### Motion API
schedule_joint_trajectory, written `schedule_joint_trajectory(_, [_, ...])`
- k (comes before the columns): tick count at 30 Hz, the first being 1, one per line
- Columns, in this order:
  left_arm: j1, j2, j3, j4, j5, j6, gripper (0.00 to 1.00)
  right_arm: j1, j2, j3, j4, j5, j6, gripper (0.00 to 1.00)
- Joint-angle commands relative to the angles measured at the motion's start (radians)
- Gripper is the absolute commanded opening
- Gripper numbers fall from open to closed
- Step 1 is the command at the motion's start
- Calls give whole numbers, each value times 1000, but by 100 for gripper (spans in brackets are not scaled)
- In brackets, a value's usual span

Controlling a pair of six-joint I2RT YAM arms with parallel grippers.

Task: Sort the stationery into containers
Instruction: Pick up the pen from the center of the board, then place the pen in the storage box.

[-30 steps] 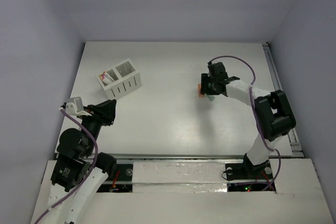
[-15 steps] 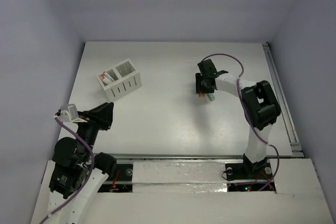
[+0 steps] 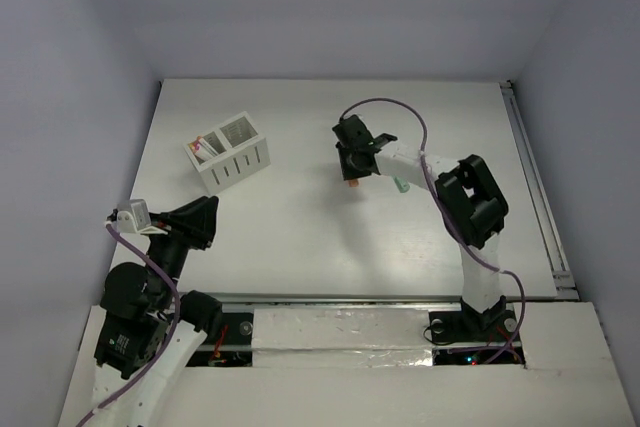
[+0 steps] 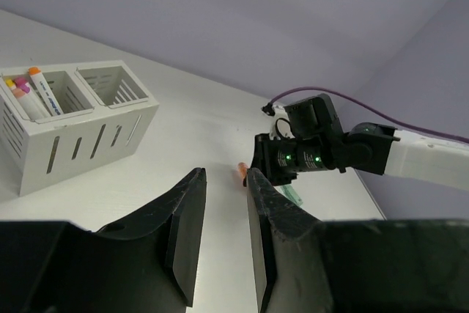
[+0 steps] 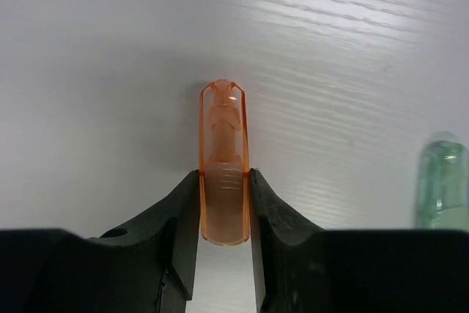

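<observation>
Though stubby, translucent orange marker [image 5: 223, 133]

Lab robot cell: white table [image 3: 300, 237] boxed in by plain lavender walls [image 3: 80, 97].

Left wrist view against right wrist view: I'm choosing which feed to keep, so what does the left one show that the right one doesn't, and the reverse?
Only the left wrist view shows the organiser box with pens in one compartment, the other apparently empty, and the open left pincer. Only the right wrist view shows the grip close up: the right pincer shut on the orange marker, its cap end protruding. Both show that pincer and marker, the mint-green marker nearby and the white table.
</observation>
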Motion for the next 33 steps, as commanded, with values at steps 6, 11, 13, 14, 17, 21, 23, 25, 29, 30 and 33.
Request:
schedule_joint_trajectory(6, [-3,-22,-8,55,8,4,26,84,-130,204,301,-335,191,12])
schedule_joint_trajectory(11, [-3,-11,-8,53,7,4,26,119,-32,315,531,-423,367,12])
schedule_joint_trajectory(13, [-3,-12,-8,51,4,4,26,150,39,397,557,-417,389,13])
schedule_joint_trajectory(14, [-3,-14,-7,50,2,4,26,161,62,428,571,-402,389,14])
schedule_joint_trajectory(17, [-3,-20,-8,53,2,1,26,204,163,563,582,-359,378,15])
schedule_joint_trajectory(21, [-3,-12,-8,53,5,-1,25,245,324,804,539,-290,323,16])
schedule_joint_trajectory(23, [-3,-9,-8,51,8,-2,25,256,388,941,504,-253,292,17])
schedule_joint_trajectory(25, [-3,-6,-8,51,10,1,25,256,438,962,513,-227,285,18])
schedule_joint_trajectory(29, [-3,-6,-8,54,13,1,25,256,413,884,556,-193,263,19])
schedule_joint_trajectory(30, [-3,-8,-10,55,14,-1,25,256,401,845,562,-190,257,19])
schedule_joint_trajectory(33, [-3,-14,-10,55,13,-1,25,265,400,821,551,-178,234,22])
